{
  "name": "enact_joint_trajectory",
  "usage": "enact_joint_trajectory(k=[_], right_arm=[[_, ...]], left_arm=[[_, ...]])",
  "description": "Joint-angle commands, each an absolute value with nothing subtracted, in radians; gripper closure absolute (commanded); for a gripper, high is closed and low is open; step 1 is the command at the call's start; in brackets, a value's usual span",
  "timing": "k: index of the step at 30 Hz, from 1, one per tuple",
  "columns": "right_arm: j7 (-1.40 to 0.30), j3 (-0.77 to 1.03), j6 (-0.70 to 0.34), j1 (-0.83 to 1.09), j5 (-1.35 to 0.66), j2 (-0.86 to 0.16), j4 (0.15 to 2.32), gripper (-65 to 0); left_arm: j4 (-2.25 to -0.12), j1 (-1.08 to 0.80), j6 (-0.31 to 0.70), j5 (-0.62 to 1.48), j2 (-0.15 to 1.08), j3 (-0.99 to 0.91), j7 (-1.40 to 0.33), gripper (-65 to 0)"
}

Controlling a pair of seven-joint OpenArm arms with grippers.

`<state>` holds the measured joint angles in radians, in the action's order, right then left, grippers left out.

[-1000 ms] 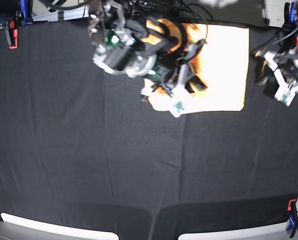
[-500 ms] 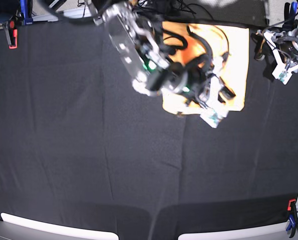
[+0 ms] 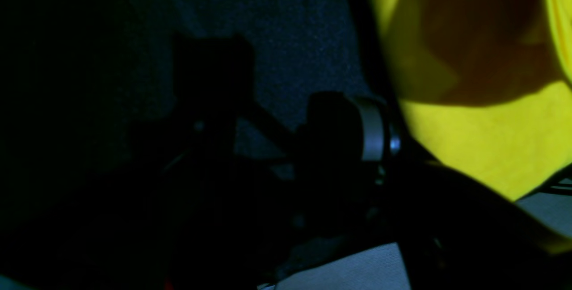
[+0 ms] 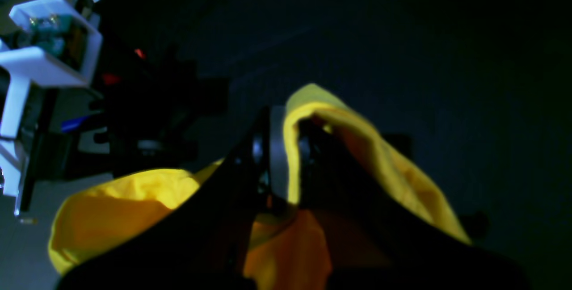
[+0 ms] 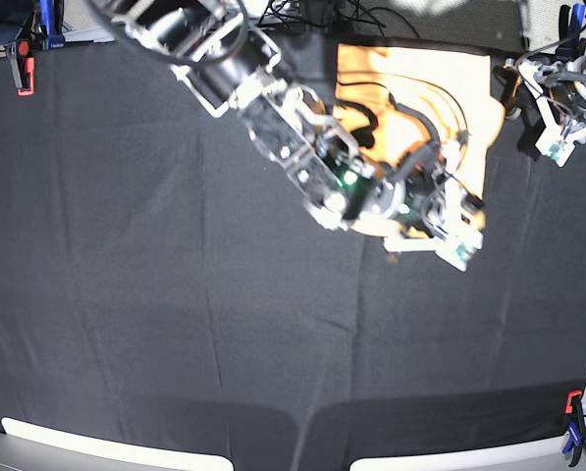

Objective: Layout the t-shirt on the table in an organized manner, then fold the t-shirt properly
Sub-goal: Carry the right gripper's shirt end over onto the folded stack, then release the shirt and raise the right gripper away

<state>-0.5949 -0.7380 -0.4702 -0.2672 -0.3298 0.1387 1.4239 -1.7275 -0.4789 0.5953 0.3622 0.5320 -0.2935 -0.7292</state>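
One t-shirt (image 4: 313, 115) fold probably in right hand (image 4: 286, 147)

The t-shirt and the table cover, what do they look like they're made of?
The t-shirt: soft woven or knit fabric, probably cotton, matte yellow-orange; it drapes and bunches where the right gripper pinches it. The table: covered in matte black cloth, judging by faint creases and a fine grainy texture.

You see a soft yellow cloth t-shirt (image 5: 459, 108) lying on the table (image 5: 175, 324), which is dull black cloth with a slightly rough look.
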Motion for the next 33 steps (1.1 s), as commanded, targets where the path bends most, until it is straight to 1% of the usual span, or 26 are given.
enact_joint_trajectory(k=[1, 10, 15, 17, 18, 20, 21, 22, 23, 25, 30, 33], right_arm=[[-0.559, -0.747, -0.471, -0.3, -0.348, 0.157, 1.442, 0.0], [-0.561, -0.842, -0.471, -0.309, -0.347, 0.157, 1.442, 0.0], [-0.561, -0.846, -0.471, -0.309, -0.354, 0.157, 1.442, 0.0], [-0.561, -0.846, -0.472, -0.309, -0.394, 0.157, 1.442, 0.0], [-0.561, -0.846, -0.472, -0.309, -0.411, 0.157, 1.442, -3.7], [-0.561, -0.846, -0.479, -0.309, -0.453, 0.157, 1.442, -18.5], [-0.561, -0.846, -0.492, -0.309, -0.47, 0.157, 1.442, -23.8], [-0.561, -0.846, -0.508, -0.31, -0.49, 0.157, 1.442, -27.2], [-0.561, -0.846, -0.526, -0.31, -0.511, 0.157, 1.442, -28.4], [-0.561, -0.846, -0.549, -0.31, -0.547, 0.157, 1.442, -28.4], [-0.597, -0.845, -0.569, -0.31, -0.588, 0.157, 1.451, -28.4], [-0.672, -0.844, -0.569, -0.318, -0.587, 0.157, 1.481, -28.4]], left_arm=[[-1.739, -0.479, 0.594, 0.371, 0.549, -0.3, -0.71, -31.5], [-1.739, -0.479, 0.594, 0.371, 0.549, -0.3, -0.71, -31.5], [-1.739, -0.479, 0.594, 0.371, 0.549, -0.3, -0.71, -31.5], [-1.739, -0.479, 0.594, 0.371, 0.549, -0.3, -0.71, -31.5], [-1.739, -0.479, 0.593, 0.371, 0.549, -0.3, -0.71, -31.5], [-1.74, -0.476, 0.591, 0.369, 0.549, -0.3, -0.71, -31.5], [-1.74, -0.476, 0.591, 0.367, 0.55, -0.3, -0.71, -31.5], [-1.74, -0.476, 0.591, 0.367, 0.55, -0.3, -0.71, -31.5], [-1.74, -0.476, 0.591, 0.367, 0.55, -0.3, -0.71, -31.5], [-1.74, -0.474, 0.591, 0.367, 0.55, -0.3, -0.71, -31.5], [-1.74, -0.461, 0.59, 0.353, 0.55, -0.301, -0.71, -31.5], [-1.74, -0.45, 0.532, 0.307, 0.55, -0.302, -0.71, -31.5]])
